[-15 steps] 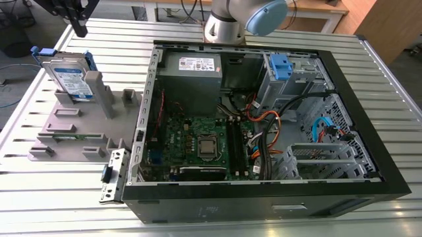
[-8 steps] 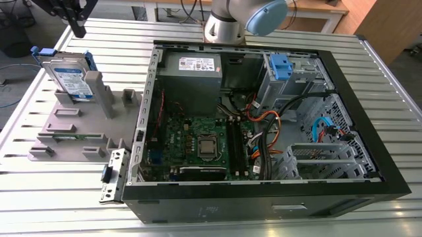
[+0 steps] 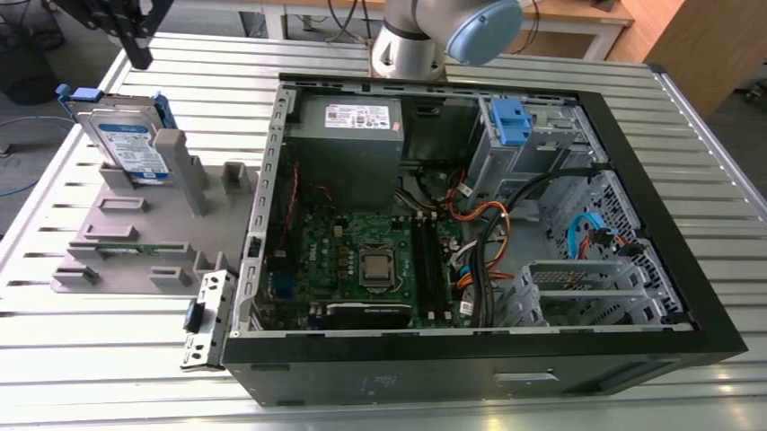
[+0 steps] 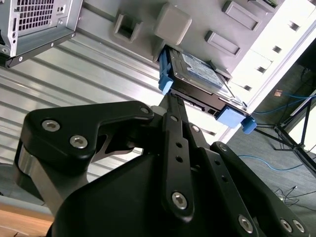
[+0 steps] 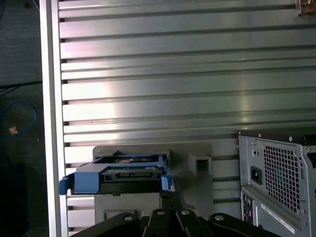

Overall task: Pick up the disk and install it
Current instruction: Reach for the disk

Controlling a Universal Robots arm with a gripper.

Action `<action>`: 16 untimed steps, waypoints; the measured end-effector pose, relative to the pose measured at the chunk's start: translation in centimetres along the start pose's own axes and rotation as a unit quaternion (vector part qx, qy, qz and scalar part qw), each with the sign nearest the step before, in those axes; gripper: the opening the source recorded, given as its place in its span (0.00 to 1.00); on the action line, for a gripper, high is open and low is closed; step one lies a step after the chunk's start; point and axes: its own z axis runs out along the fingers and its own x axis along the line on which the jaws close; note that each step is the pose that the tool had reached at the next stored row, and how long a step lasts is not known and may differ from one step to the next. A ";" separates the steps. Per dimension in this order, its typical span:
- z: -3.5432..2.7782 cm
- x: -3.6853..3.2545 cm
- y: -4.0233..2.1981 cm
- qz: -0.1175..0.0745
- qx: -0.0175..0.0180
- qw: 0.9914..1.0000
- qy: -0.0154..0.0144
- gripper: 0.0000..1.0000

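Note:
The disk (image 3: 129, 144) stands on edge in a slot of the grey holder (image 3: 120, 238) on the exterior view's left, its blue-and-white label facing out and blue rails along its edges. My gripper (image 3: 140, 52) hangs above and behind it, apart from it, its fingers drawn together with nothing between them. In both wrist views the gripper tip (image 4: 170, 98) (image 5: 165, 195) sits just short of the disk (image 4: 200, 74) (image 5: 118, 173), close to one blue rail end.
The open computer case (image 3: 671, 224) lies on the slatted metal table (image 3: 120, 377), beside the holder. Inside are a grey power-supply box (image 3: 348, 126), a motherboard (image 3: 372, 260), loose cables and a drive cage with a blue latch (image 3: 509, 121). The arm's base (image 3: 414, 40) stands behind the case.

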 end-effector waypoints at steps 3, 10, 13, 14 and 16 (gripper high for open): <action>0.01 0.20 -0.02 0.000 0.000 1.000 0.000 0.11; 0.02 0.69 -0.08 0.000 0.000 1.000 0.000 0.11; 0.03 0.90 -0.12 0.000 0.000 1.000 0.000 0.11; 0.04 0.96 -0.14 0.000 0.000 1.000 0.000 0.11; 0.07 1.05 -0.17 0.000 0.000 1.000 0.000 0.11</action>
